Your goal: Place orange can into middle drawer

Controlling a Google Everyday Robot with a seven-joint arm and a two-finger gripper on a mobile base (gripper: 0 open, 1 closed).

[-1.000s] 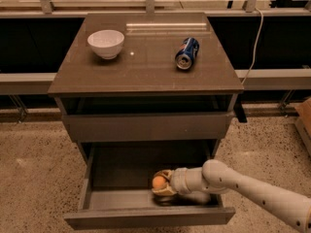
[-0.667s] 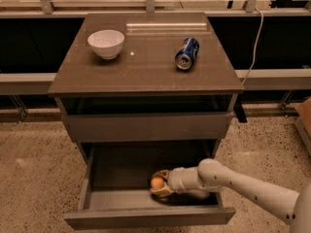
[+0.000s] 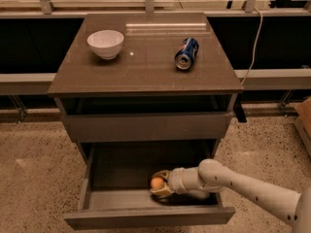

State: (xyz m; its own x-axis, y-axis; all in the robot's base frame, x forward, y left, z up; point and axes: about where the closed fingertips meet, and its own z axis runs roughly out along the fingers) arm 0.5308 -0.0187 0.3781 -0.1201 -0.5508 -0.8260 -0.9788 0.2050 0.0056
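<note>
Reaches in from the lower right with one white arm [image 3: 252, 191], forearm climbing gently leftward to a rounded elbow joint. Narrows into a pale cylindrical wrist [image 3: 187, 180], held near level. Sets the gripper [image 3: 157, 184] low inside the open middle drawer [image 3: 146, 218], pointing left. Releases the orange can [image 3: 157, 181] from between yellowish fingers [image 3: 164, 191], opening around it.

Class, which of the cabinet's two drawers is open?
The lower, middle drawer, with the tool letting go of the orange can inside it; the upper drawer is pushed in.
</note>
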